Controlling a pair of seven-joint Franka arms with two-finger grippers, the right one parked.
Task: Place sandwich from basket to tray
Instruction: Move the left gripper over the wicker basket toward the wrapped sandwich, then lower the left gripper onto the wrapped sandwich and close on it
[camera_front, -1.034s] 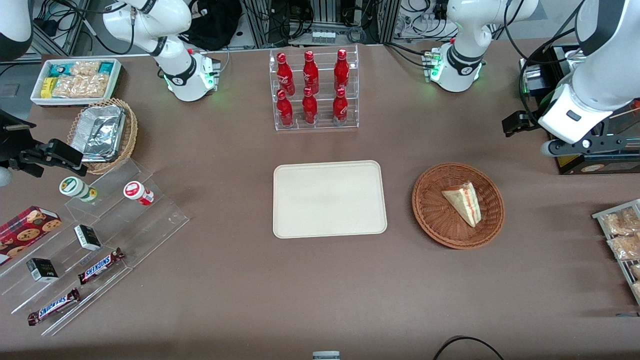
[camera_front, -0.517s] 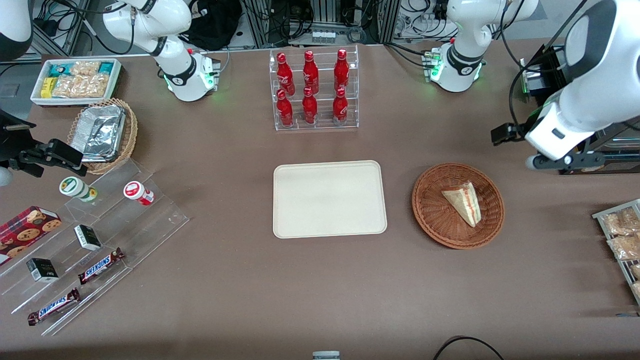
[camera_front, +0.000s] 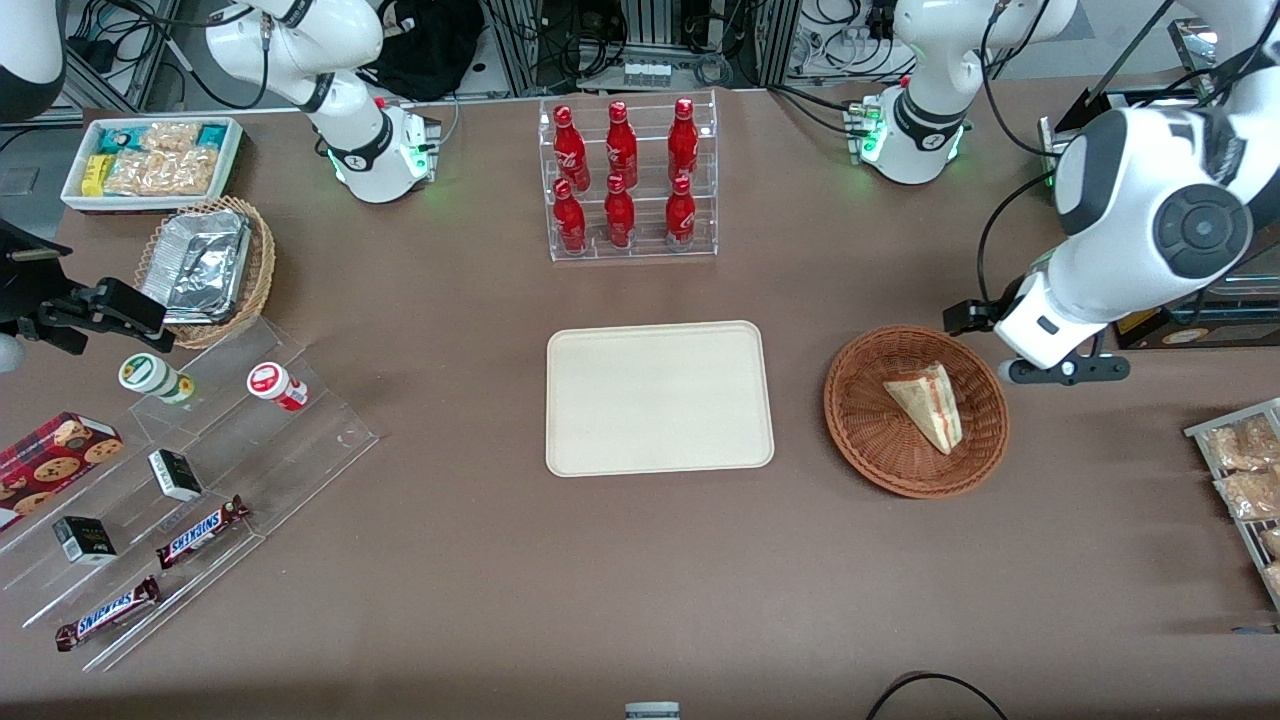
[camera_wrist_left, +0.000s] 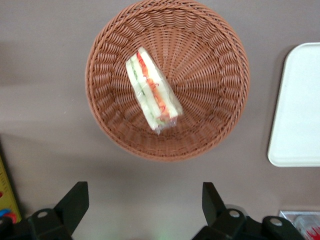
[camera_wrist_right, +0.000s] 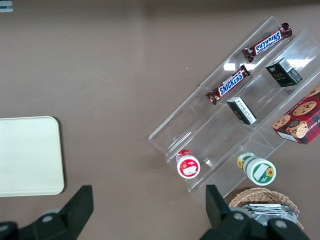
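Note:
The sandwich (camera_front: 925, 405) is a pale bread wedge with red and green filling, lying in the round reddish-brown wicker basket (camera_front: 868, 425). Both show in the left wrist view, sandwich (camera_wrist_left: 152, 90) and basket (camera_wrist_left: 210, 65). The cream tray (camera_front: 660, 397) lies flat beside the basket, toward the parked arm's end; its corner shows in the left wrist view (camera_wrist_left: 300, 110). My left gripper (camera_front: 1040, 345) hovers above the table just outside the basket's rim, toward the working arm's end. Its two dark fingers stand wide apart and hold nothing (camera_wrist_left: 143, 202).
A clear rack of red bottles (camera_front: 628, 180) stands farther from the front camera than the tray. A black box (camera_front: 1190, 325) and a rack of snack packets (camera_front: 1240, 470) sit at the working arm's end. Clear steps with snacks (camera_front: 180, 470) lie toward the parked arm's end.
My left arm has swung in from the table's edge toward the basket and come nearer the front camera. The sandwich, basket and tray have not moved.

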